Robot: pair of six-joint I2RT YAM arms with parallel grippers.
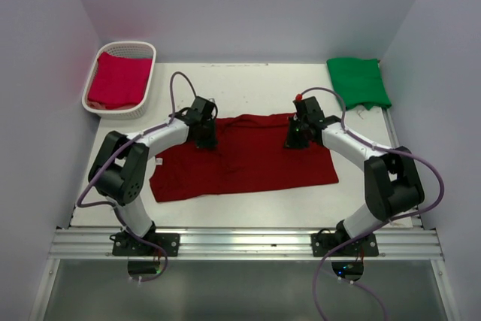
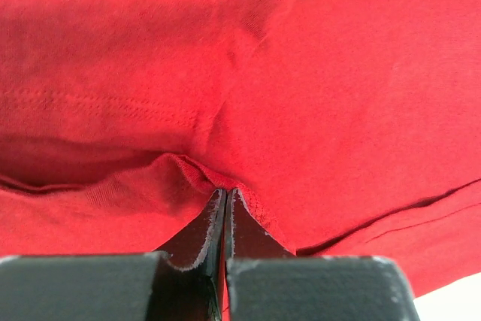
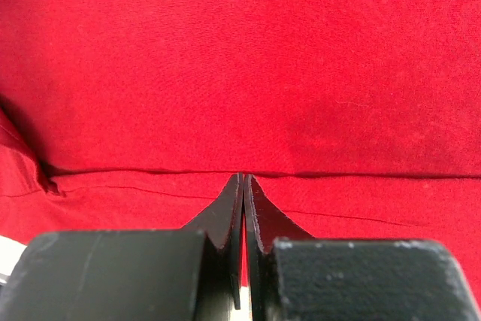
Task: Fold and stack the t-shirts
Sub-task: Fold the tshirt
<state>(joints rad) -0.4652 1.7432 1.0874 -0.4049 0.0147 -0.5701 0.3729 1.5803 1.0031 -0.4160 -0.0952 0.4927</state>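
The dark maroon t-shirt (image 1: 248, 162) lies spread across the middle of the table, its far edge partly folded over. My left gripper (image 1: 204, 140) is shut on a puckered hem of it, seen close in the left wrist view (image 2: 225, 192). My right gripper (image 1: 295, 140) is shut at a fold line of the same shirt (image 3: 243, 178). The maroon cloth fills both wrist views (image 2: 316, 95) (image 3: 240, 73). The bright green t-shirt (image 1: 358, 82) lies folded at the back right corner. The pinkish crimson t-shirt (image 1: 119, 80) lies in the basket.
The white lattice basket (image 1: 147, 80) stands at the back left corner. Grey walls close in the table on three sides. A metal rail (image 1: 240, 244) runs along the near edge by the arm bases.
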